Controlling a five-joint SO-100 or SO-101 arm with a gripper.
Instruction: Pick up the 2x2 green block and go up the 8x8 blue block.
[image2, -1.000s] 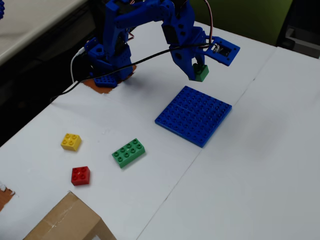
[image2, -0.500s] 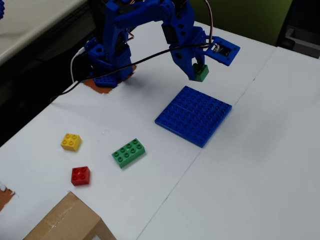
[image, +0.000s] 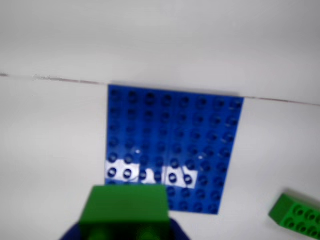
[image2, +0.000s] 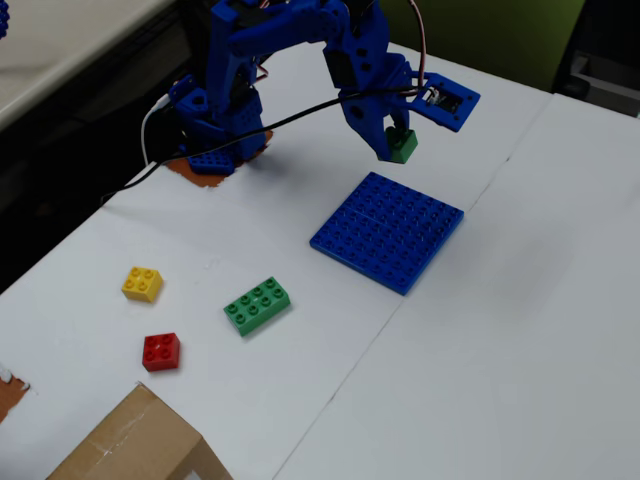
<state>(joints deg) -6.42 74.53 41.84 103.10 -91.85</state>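
White table (image2: 500, 330): tool (image2: 392, 150) pinches green block (image2: 402, 146) (airborne) beside blue plate (image2: 388, 230).

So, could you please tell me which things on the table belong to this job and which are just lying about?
Job:
- small green block, held off the table by the gripper
- blue plate, bare

Lying about:
- long green block
- yellow block
- red block
- cardboard box

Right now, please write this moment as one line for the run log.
pincer: shut on small green plastic block | height: raised above table | flat blue studded plastic plate: bare, flat on white table | block not yet on plate
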